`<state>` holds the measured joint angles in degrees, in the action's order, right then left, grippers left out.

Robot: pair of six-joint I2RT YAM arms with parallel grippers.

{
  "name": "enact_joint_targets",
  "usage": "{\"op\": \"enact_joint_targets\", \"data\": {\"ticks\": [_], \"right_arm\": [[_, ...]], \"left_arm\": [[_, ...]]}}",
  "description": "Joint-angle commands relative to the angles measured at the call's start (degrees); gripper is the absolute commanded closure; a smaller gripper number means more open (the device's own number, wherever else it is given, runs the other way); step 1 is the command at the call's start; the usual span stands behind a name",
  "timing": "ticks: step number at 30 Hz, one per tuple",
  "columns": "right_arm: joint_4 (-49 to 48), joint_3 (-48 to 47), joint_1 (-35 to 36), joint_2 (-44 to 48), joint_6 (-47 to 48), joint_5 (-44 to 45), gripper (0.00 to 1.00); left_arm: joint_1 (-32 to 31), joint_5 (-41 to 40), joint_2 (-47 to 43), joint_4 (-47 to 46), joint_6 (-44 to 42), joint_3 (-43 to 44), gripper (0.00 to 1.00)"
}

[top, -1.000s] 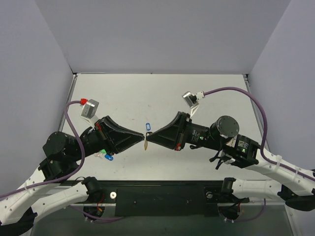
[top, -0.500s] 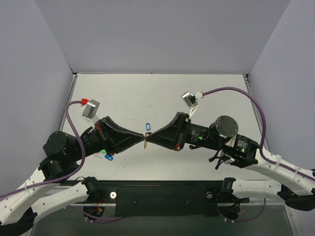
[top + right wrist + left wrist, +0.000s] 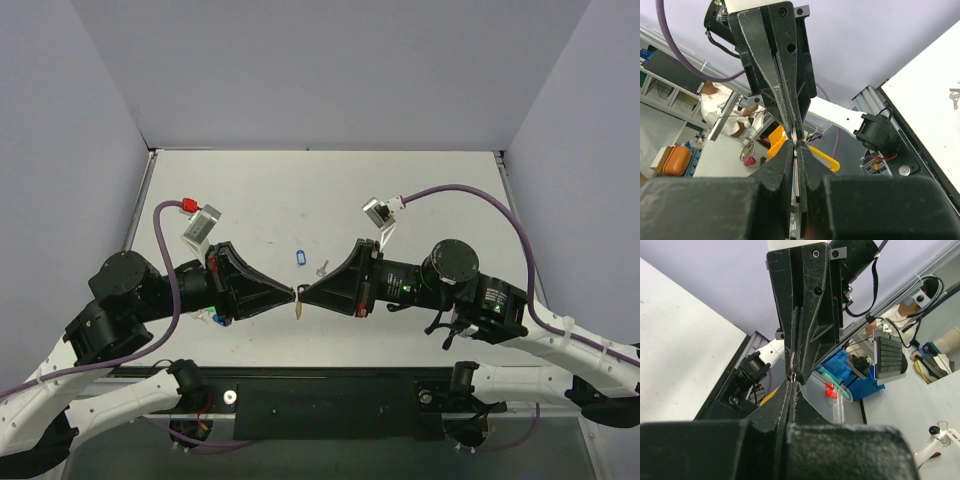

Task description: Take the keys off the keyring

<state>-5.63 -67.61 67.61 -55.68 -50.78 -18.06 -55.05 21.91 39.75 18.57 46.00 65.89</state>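
My left gripper (image 3: 291, 292) and right gripper (image 3: 304, 293) meet tip to tip above the near middle of the table. A brass-coloured key hangs just below the tips. In the left wrist view my left gripper (image 3: 791, 389) is shut on the thin metal ring (image 3: 793, 366). In the right wrist view my right gripper (image 3: 796, 150) is shut on a flat key (image 3: 797, 172), seen edge-on between the jaws. A loose silver key (image 3: 322, 268) lies on the table behind the grippers and also shows in the right wrist view (image 3: 954, 97).
A blue tag (image 3: 300, 258) lies on the white table (image 3: 420, 190) just left of the loose key. Green and blue tags (image 3: 216, 318) lie under the left gripper's body. Grey walls close the left, back and right sides.
Both grippers, still tip to tip, have moved a little toward the near edge with the hanging key. The loose key beside the blue tag has come into view.
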Motion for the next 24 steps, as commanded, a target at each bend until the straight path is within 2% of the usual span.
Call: {"op": "enact_joint_targets", "data": {"ticks": [1,14,24], "right_arm": [[-2.28,-0.41,0.32,0.66,1.13,1.19,1.00],[2.28,-3.31,1.46,-1.80,2.79,-1.09,1.00],[7.91,-6.30,3.22,-4.08,5.34,-1.71,1.00]], "left_arm": [[-0.32,6.91,1.30,4.19,-3.10,3.37,1.00],[-0.32,9.90,4.81,9.82,-7.58,7.94,1.00],[-0.32,10.17,7.54,17.55,-12.07,11.72,1.00]]}}
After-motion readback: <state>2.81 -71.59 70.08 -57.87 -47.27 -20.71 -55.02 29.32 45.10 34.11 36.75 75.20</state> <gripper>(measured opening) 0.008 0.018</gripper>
